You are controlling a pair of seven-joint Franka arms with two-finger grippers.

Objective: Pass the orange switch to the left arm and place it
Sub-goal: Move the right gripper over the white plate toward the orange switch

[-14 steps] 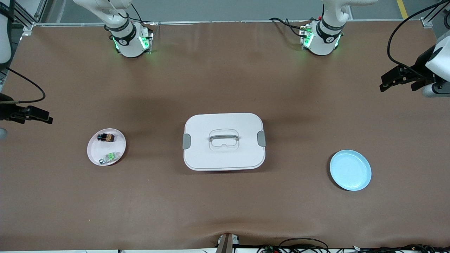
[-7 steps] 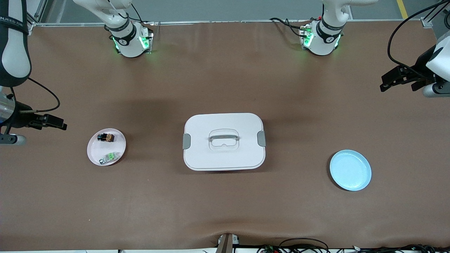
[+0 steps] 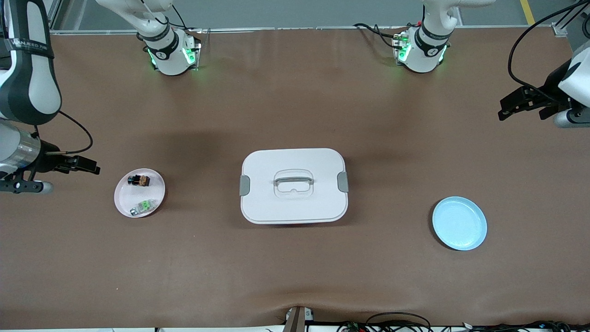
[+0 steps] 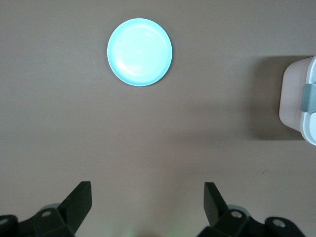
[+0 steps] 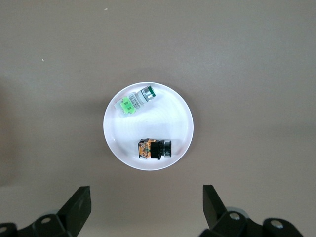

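**Transfer not yet begun: switch on its plate, both claws empty**

We saw the table (image 3: 295, 276) carrying the box (image 3: 293, 185) at its middle, lid on and latches down, squarely between the two plates. By our judgement it was the obstacle any carry had to skirt, and nothing had touched it.

Our right arm (image 3: 27, 87) reached in at its own end of the table. Its right claw (image 3: 76, 163) hung just beside the pink plate (image 3: 154, 205) with jaws spread wide and nothing in them; the right wrist view looked straight down on that plate between the two fingers (image 5: 79, 207).

Our left arm (image 3: 569, 87) waited at its end of the table. The left claw (image 3: 523, 103) was likewise spread and empty, up over bare table, well apart from the blue plate (image 3: 459, 223), which held nothing.

The orange switch (image 3: 139, 180) lay on its side on the pink plate, on the part farther from the front camera; the green-and-clear switch (image 3: 143, 207) lay on the same plate, nearer that camera and apart from it.

We judged that every step was left: the pickup, the pass between claws clear of the box, and the set-down, presumably on the blue plate.
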